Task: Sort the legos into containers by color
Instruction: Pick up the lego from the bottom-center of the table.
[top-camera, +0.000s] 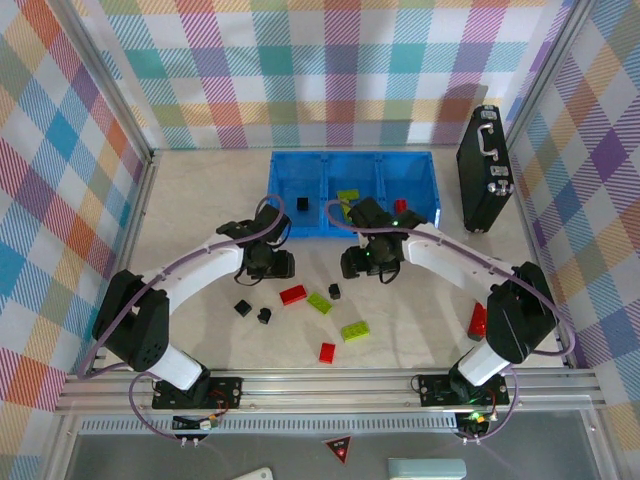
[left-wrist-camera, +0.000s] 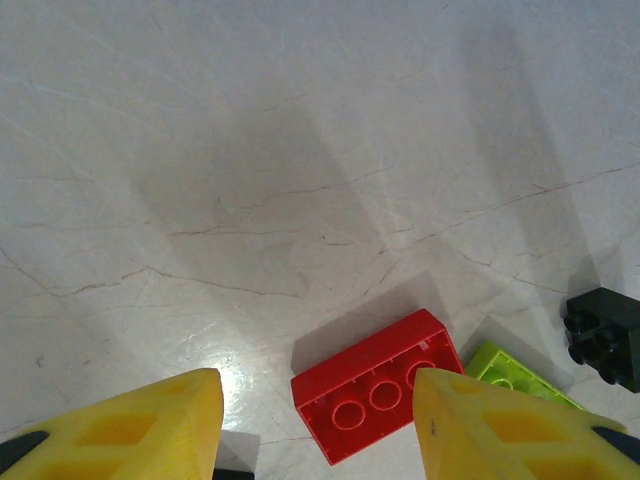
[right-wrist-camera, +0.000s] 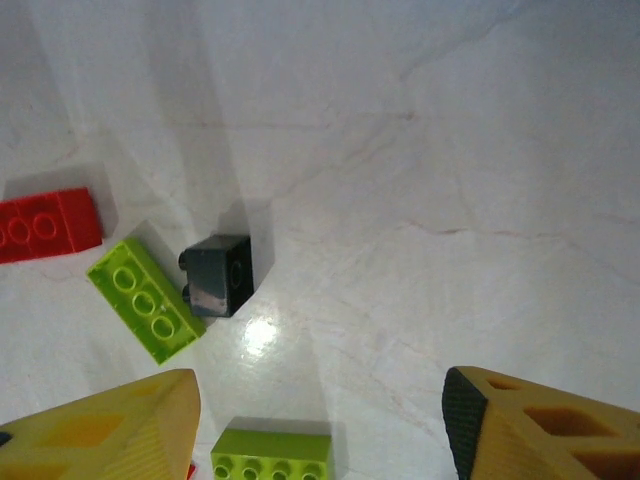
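**Pale marbled table (top-camera: 190, 200) inside plaid walls (top-camera: 60, 150)**

Closest to the arm bases lie a near red brick (top-camera: 327, 352) and a near lime brick (top-camera: 354, 330), just beside each other. To their left sit a left black brick (top-camera: 242, 308) and a second black brick (top-camera: 265, 316).

A little farther out, a mid red brick (top-camera: 293, 294), a mid lime brick (top-camera: 319, 302) and a mid black brick (top-camera: 334, 292) lie in a row on the table, between the two arms.

The left hand (left-wrist-camera: 318, 400) has its fingers apart and grips nothing. The mid red brick lies just ahead of the gap. The right hand (right-wrist-camera: 320, 400) is spread wider and is also empty. It is above bare table, with the near lime brick at the foot of its view.

Beyond the hands is the blue tray (top-camera: 300, 158). A sorted black brick (top-camera: 303, 204) is in its left compartment, a sorted lime brick (top-camera: 347, 196) in the middle and a sorted red brick (top-camera: 400, 205) in the right. A black case (top-camera: 483, 168) stands to the right of the tray.
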